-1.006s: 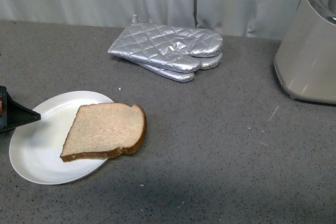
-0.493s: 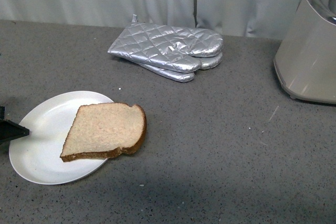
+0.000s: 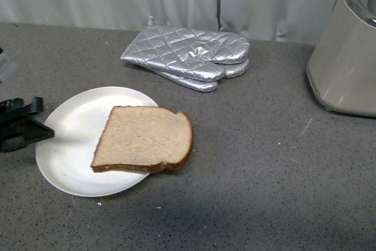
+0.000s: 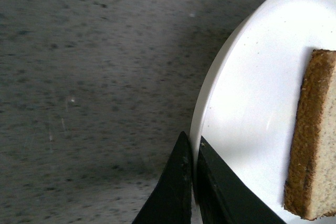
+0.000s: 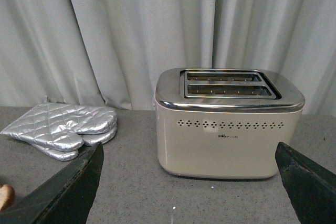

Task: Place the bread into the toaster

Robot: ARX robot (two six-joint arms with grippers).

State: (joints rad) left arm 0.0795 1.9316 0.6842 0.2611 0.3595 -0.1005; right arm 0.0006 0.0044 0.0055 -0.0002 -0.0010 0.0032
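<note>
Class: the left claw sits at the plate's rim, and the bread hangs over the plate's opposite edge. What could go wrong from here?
1. The left claw grips the plate by its rim, not the bread. Tilting or tugging the plate could slide the overhanging slice onto the counter.
2. The toaster stands far off at the counter's right end. A long carry might let the slice bend, tear or drop.

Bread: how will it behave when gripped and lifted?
The bread looks thin and soft, so it probably sags and dents if pinched. It overhangs the plate rim, likely giving a light, easy edge grab.
</note>
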